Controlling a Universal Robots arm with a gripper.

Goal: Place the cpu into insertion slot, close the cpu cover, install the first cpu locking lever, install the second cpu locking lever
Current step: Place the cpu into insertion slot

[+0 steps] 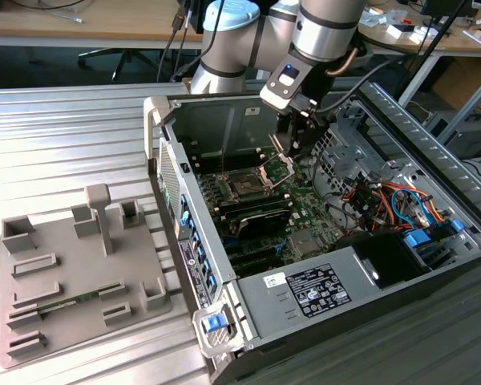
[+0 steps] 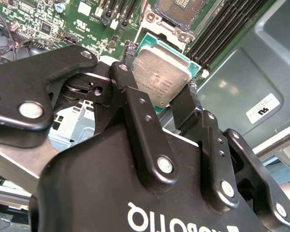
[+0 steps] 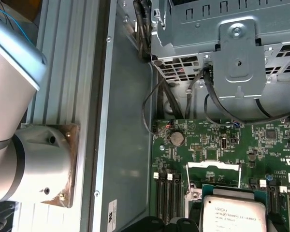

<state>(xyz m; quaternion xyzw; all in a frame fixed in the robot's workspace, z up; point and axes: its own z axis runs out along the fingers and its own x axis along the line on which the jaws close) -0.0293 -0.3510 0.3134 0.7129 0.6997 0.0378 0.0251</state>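
Note:
My gripper (image 1: 293,144) reaches down into the open computer case (image 1: 224,265), just to the exterior view's right of the insertion slot (image 1: 244,187). It is shut on the cpu (image 2: 162,77), whose silvery top faces the second wrist camera between the two black fingers (image 2: 135,111). The cpu hangs above the green board, close to the open insertion slot (image 2: 176,9) but apart from it. In the first wrist view the cpu (image 3: 234,215) sits beside the cpu cover (image 3: 213,165), a thin silvery frame that stands swung open.
A grey fixture plate (image 1: 72,265) with upright blocks lies on the exterior view's left of the case. Inside the case are a metal drive cage (image 3: 237,53), coloured cables (image 1: 385,200), a labelled power supply (image 1: 313,289) and memory slots (image 1: 256,220).

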